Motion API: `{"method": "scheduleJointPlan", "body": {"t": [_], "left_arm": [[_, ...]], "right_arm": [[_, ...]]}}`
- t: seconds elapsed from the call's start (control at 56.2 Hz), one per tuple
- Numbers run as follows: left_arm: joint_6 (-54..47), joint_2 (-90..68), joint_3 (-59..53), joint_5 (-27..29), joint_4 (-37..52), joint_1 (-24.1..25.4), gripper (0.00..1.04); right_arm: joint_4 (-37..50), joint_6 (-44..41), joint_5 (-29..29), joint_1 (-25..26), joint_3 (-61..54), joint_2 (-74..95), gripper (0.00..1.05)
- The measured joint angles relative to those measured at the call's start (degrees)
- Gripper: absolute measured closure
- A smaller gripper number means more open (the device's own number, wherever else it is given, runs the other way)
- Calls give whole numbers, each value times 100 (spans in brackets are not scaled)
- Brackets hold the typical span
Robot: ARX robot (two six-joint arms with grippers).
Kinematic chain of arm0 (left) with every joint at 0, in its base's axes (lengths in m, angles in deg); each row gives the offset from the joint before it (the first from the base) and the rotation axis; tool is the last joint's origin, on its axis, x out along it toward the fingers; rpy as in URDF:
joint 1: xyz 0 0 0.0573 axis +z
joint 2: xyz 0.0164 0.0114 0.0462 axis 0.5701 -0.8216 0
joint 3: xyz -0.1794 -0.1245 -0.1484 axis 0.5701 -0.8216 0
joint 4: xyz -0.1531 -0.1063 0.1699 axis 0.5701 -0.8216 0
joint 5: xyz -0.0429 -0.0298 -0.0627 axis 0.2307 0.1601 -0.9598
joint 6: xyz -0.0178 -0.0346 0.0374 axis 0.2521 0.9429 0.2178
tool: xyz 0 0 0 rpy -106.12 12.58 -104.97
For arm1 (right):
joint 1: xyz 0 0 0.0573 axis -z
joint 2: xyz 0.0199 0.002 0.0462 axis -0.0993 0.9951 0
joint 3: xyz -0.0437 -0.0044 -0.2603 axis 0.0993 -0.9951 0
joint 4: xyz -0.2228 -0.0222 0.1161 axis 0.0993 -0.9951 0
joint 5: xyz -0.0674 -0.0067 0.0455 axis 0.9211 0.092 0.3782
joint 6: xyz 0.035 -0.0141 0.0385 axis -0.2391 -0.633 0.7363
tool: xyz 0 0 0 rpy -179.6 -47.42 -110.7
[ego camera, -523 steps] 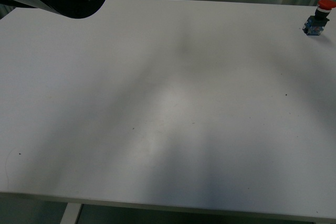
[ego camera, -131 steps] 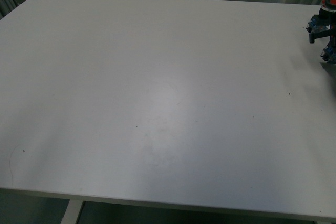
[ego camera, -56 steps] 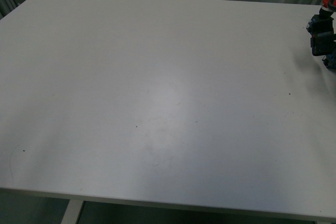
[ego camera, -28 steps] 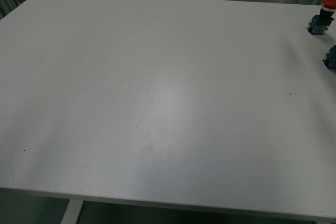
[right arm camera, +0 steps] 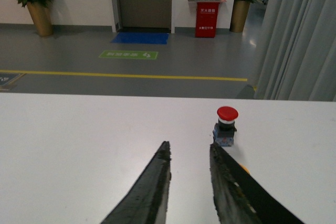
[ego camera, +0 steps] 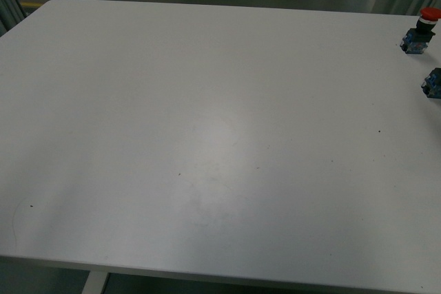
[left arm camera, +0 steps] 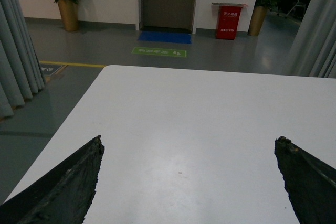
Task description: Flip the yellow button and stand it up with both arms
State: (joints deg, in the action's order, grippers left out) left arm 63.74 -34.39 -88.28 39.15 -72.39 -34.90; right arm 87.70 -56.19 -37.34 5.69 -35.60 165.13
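At the front view's right edge a blue-and-black block (ego camera: pixel 434 84) is cut off by the frame. It looks like the yellow button's body, and its cap is out of view there. In the right wrist view only a yellow-orange sliver (right arm camera: pixel 243 169) shows past one finger; the rest is hidden. My right gripper (right arm camera: pixel 190 148) is open with a narrow gap and empty, above the table (right arm camera: pixel 79 145) and close to that sliver. My left gripper (left arm camera: pixel 189 142) is wide open and empty over bare table. Neither gripper shows in the front view.
A red-capped switch (ego camera: pixel 421 31) stands upright near the table's far right corner, just beyond the blue block. It also shows in the right wrist view (right arm camera: pixel 226 126), ahead of the fingertips. The white table (ego camera: pixel 207 135) fills the front view, with its front edge at the bottom.
A black gripper that stood over the switches at the right edge has withdrawn from the front view. The blue block now sits alone near the red-capped switch.
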Motion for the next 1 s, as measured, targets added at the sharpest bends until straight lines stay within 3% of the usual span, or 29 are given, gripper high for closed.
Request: {"method": "scheduleJointPlan", "body": {"t": [0.107, 0.445, 0.997], "left_arm": [[0, 0, 0, 0, 0, 0, 7], [0, 0, 0, 0, 0, 0, 7], [0, 0, 0, 0, 0, 0, 7]], "right_arm": [[7, -26, 2, 2, -417, -380, 102], [92, -20, 4, 2, -1453, -1279, 101], [-1681, -20, 2, 2, -2155, -3818, 101]]}}
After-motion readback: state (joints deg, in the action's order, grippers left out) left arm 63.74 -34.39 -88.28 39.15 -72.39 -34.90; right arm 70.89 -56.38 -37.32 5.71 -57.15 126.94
